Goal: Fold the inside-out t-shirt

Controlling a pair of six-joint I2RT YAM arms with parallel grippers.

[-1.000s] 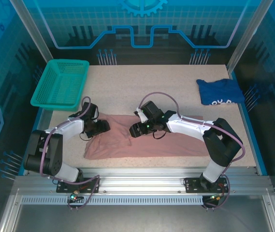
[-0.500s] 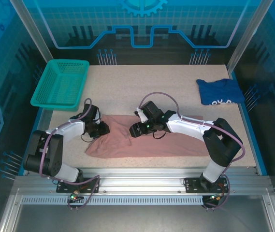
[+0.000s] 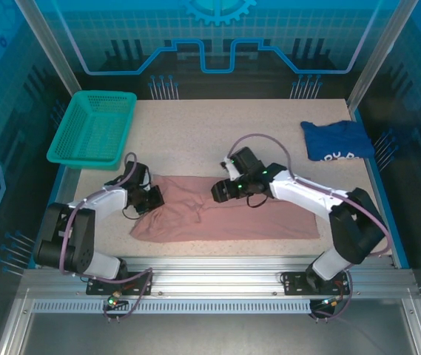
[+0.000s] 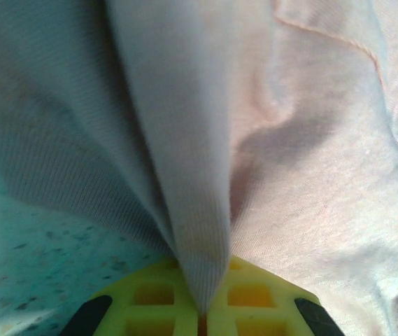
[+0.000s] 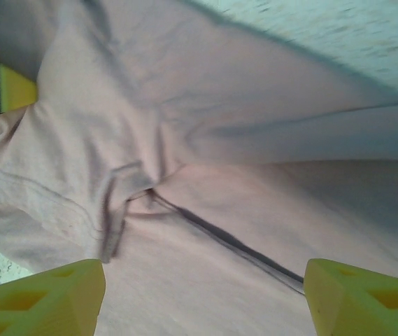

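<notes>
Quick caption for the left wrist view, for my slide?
Left gripper shut on a pinched ridge of the pink t-shirt, speckled table beside it.

Teal basket [image 3: 92,127] far left — crumpled blue shirt [image 3: 336,139] far right.

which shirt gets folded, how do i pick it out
On the speckled table, look along the near edge. The wide cloth spread there is the inside-out t-shirt. It is dusty pink, unlike the bunched dark blue shirt far right and the green basket far left.
</notes>
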